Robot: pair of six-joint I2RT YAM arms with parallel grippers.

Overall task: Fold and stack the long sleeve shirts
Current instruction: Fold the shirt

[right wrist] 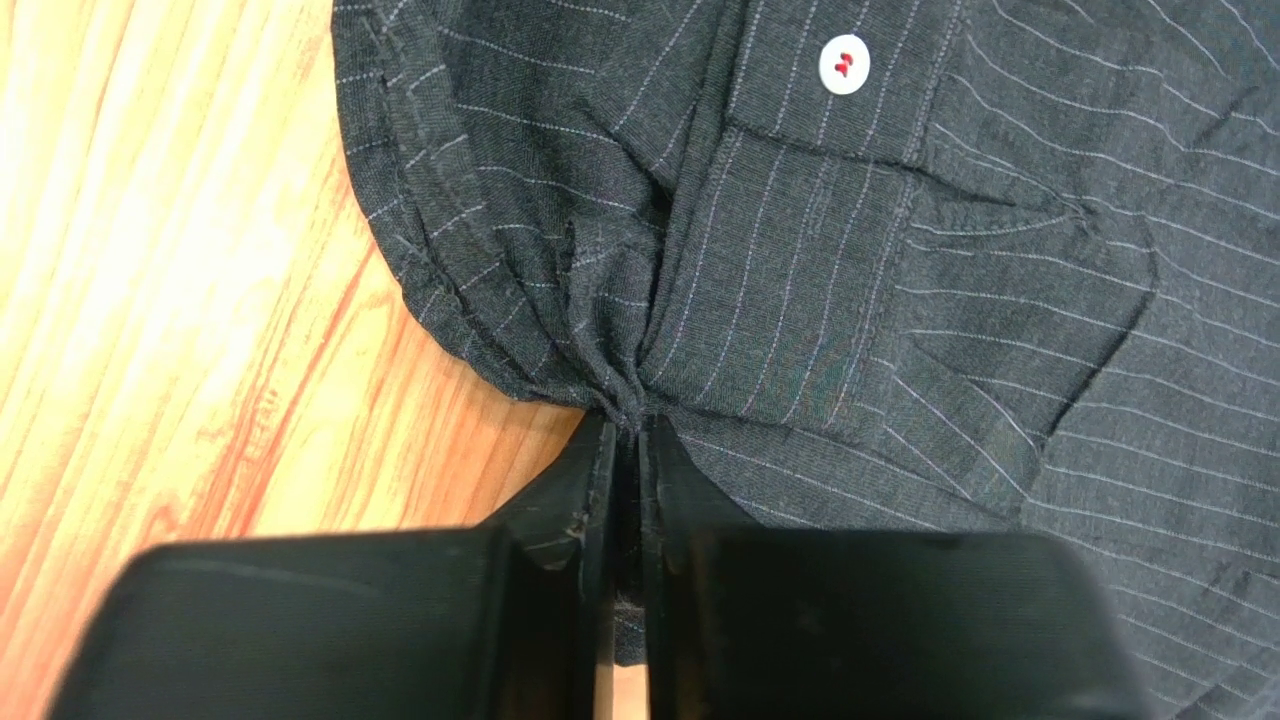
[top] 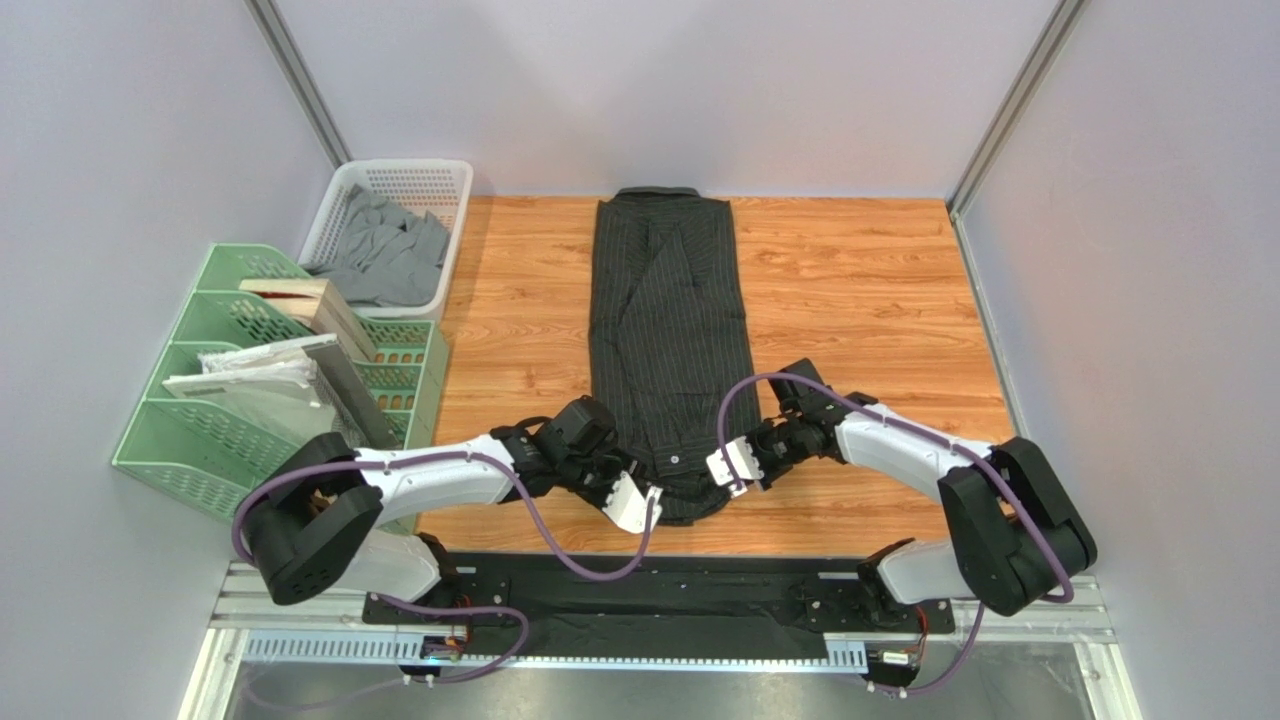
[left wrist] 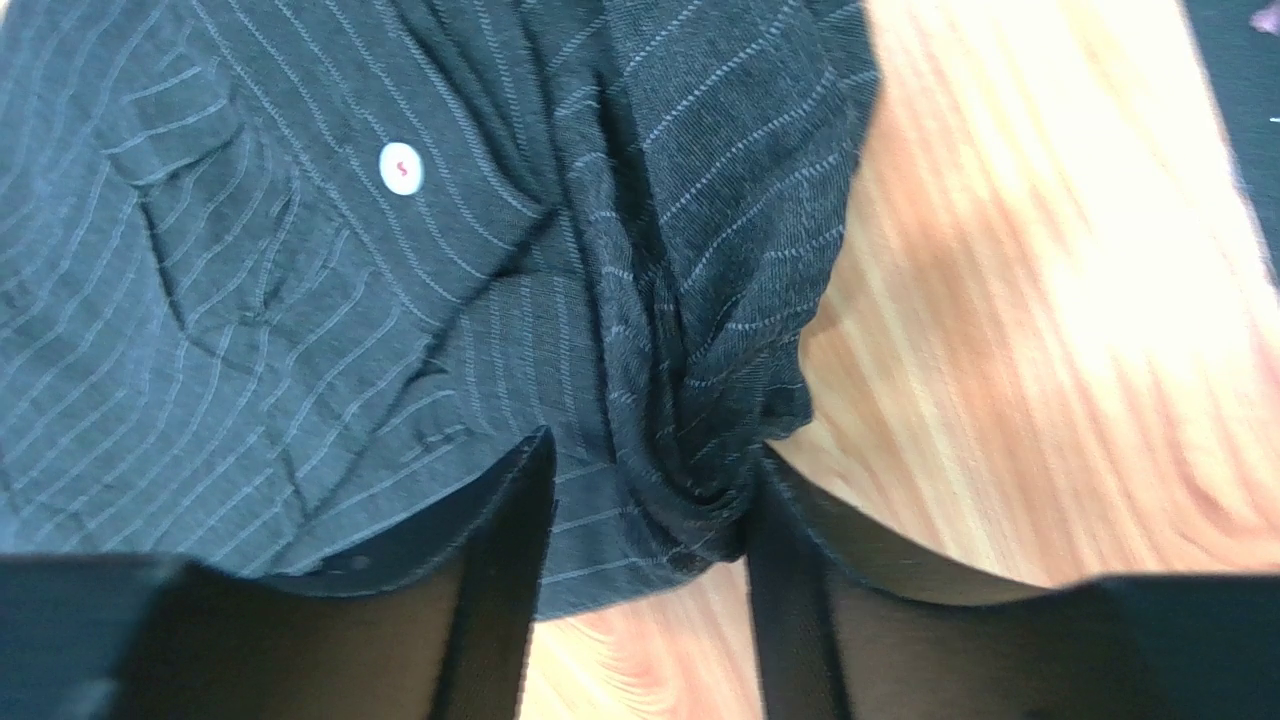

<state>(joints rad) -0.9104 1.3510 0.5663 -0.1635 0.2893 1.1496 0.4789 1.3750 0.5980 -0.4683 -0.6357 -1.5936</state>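
The soft charcoal-black pinstriped long sleeve shirt [top: 669,330] lies on the wood-grain table [top: 872,300] as a long narrow strip. Its collar is at the far edge and its hem at the near edge, and no sleeve lies out to either side. The lengthwise folds look done, I judge, while the crosswise folds that would make a small rectangle are left to do. No folded stack shows anywhere. At the hem's right corner, the right gripper [top: 733,465] has its fingers pressed together on a pucker of cloth. At the left corner, the left gripper [top: 643,510] stands part-spread with a gathered ridge of fabric between its jaws. I cannot tell whether that ridge is truly clamped. At the table's far left corner, a white lattice plastic basket [top: 394,168] holds crumpled grey cloth [top: 383,255], possibly more garments. Beside the left edge, a green mesh file rack [top: 166,443] holds a tan book-like block [top: 323,308] and white packets [top: 256,372].
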